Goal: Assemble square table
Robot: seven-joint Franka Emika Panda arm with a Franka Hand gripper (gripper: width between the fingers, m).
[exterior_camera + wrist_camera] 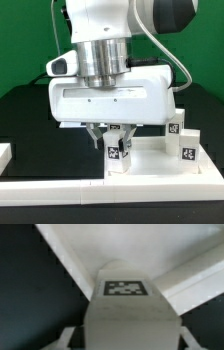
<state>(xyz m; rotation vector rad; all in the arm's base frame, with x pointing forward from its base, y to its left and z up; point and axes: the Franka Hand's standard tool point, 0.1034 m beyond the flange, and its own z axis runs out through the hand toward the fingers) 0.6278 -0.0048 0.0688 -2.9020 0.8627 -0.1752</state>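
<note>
Because the parts look like moulded white plastic, they should handle as light, stiff and rather slick pieces, so I judge a firm pinch on flat faces safer than a grip on edges. At the exterior view's left lies a short white block on the black table, apart from the rest. In the middle, the gripper hangs over a tagged leg, its fingers flanking the leg's upper part; whether they are already clamped on it I cannot tell. The wrist view shows the same leg between the fingers, its tag facing the camera. Further right, two more tagged legs stand against the white slab. A long white rail runs along the front.
</note>
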